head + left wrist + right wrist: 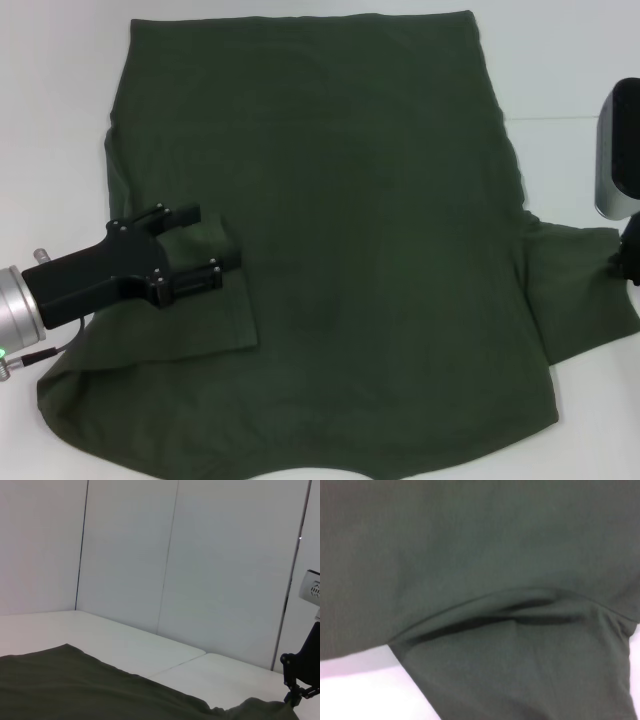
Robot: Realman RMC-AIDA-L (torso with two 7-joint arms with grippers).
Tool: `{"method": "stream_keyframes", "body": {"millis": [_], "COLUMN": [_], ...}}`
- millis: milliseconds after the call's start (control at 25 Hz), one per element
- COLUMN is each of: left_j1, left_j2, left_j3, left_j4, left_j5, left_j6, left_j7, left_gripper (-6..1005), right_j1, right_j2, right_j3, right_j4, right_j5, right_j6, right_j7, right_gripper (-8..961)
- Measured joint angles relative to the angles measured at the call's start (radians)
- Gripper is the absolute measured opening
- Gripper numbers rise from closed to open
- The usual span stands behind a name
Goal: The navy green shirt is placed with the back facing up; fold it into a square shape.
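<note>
Navy green shirt under open left claw

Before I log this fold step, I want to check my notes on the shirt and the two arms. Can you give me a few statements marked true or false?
1. The shirt lies spread on a white table. True.
2. The left sleeve is folded in over the shirt's body. True; the left gripper is open at that fold.
3. The right sleeve is folded in too. False; it sticks out flat toward the right gripper at the table's edge.
4. Cream letters show on the shirt. False; only plain green cloth shows.
5. The left gripper is off the shirt, over bare table. False; it is over the cloth.
</note>
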Motion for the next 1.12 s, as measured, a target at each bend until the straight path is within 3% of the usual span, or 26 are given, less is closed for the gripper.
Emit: {"method": "stream_keyframes", "body": {"millis": [720, 1120], "left_j1": [-0.001, 0.003], "left_j2": [-0.007, -0.009], "left_j3": [-0.005, -0.005], "left_j4": [-0.002, -0.005], "left_j5": [-0.039, -0.053], "left_j6": [-0.016, -0.014], "left_j7": [-0.016, -0.019], "left_gripper": [876, 876], "right_j1": [-0.075, -0.070], "right_j2": [-0.024, -0.025], "right_j3": [0.009, 0.071], "right_j4": [-0.054, -0.069], "right_j5": [0.000, 0.001], "right_j6": [0.067, 0.040], "right_j7": [-0.099, -0.164], "right_gripper": [42, 45]}}
